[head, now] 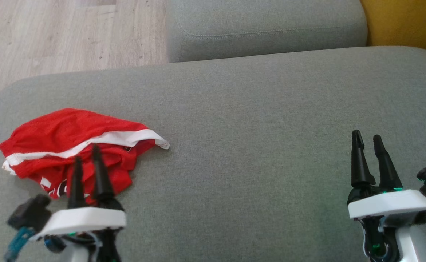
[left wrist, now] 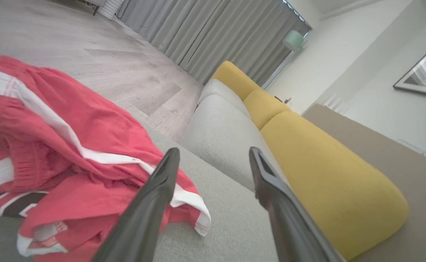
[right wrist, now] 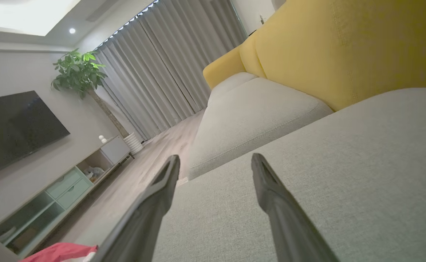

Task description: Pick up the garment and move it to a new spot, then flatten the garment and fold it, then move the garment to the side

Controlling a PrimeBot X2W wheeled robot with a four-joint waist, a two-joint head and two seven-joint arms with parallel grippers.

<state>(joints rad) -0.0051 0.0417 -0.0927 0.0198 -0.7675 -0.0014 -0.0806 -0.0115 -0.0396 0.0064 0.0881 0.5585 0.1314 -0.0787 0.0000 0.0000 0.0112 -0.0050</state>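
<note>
Garment (head: 78, 142): red with white bands and some dark-and-white marking near its lower edge. It lay crumpled in a loose heap on the grey sofa seat (head: 256, 145), toward the seat's left end, near the rounded corner. One white-trimmed hem pointed out toward the seat's middle. Left gripper (head: 86, 153) stood at the heap's near edge, jaws spread, nothing pinched between them; whether a tip touched the cloth I could not tell. In the left wrist view the cloth lay mostly left of the jaws, one of them crossing in front of the hem. Right gripper (head: 366, 134) was well apart, over bare seat at the right end, jaws likewise spread and holding nothing. Beyond the seat were a second grey cushion (head: 264, 29), a yellow backrest (head: 406, 22) at far right and pale wood floor (head: 52, 36) at far left. Further off were grey curtains (left wrist: 213, 32), a dark screen (right wrist: 12, 127) on the wall and a leafy plant (right wrist: 76, 71) near it.
</note>
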